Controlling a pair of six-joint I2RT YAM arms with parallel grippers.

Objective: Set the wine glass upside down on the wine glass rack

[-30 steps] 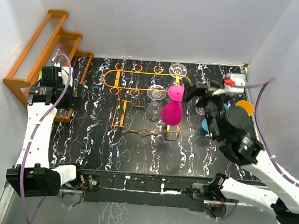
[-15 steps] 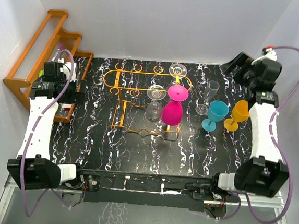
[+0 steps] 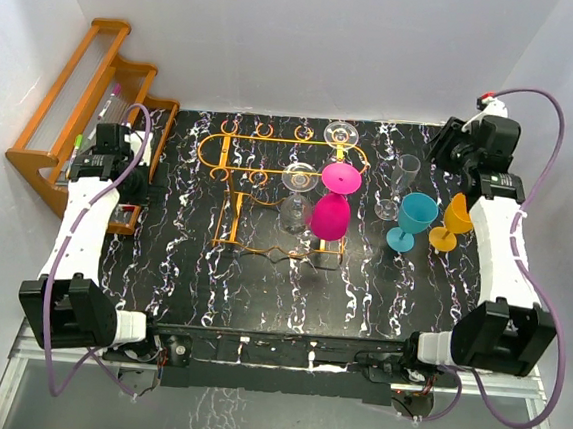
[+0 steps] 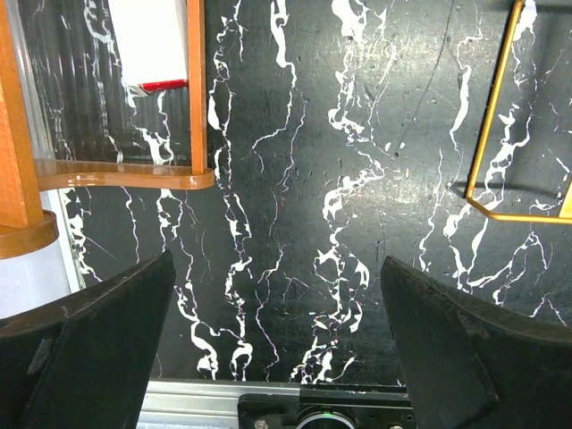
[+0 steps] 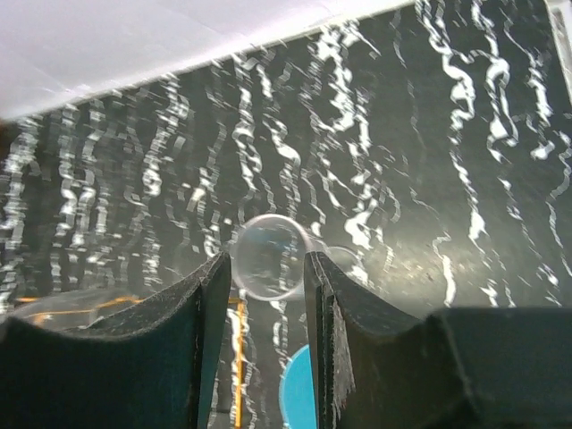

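Table (image 3: 260,283): we see a black top with white marbling, and everything stands on it.
Wooden rack (image 3: 66,92): it sits at the far left corner, partly off the table edge.
Wire rack (image 3: 283,139): this gold frame stands in the middle of the table, its long axis running left to right.
Right arm (image 3: 500,243): we see it rise from the near right base and stretch along the right edge to the far right corner, with the wrist tipped toward the left.
Left arm (image 3: 80,222): it reaches from the near left base toward the far left, ending beside the wooden rack.
Pink glass (image 3: 328,216): it hangs upside down at the right end of the wire rack.
Clear glasses (image 3: 295,213): we count two hanging foot-up on the wire rack, one just left of the pink glass and one at the far right end.
Wine glass (image 3: 406,173): clear and upright, mouth up and stem vertical, it stands on the table just right of the wire rack.
Blue glass (image 3: 414,214): upright, just near of the wine glass.
Orange glass (image 3: 459,215): upright, right of the blue one.
Right gripper (image 5: 265,268): the fingers stand a narrow gap apart and hold nothing; we see the wine glass's rim through the gap, below them.
Left gripper (image 4: 277,349): spread wide over bare table, holding nothing.
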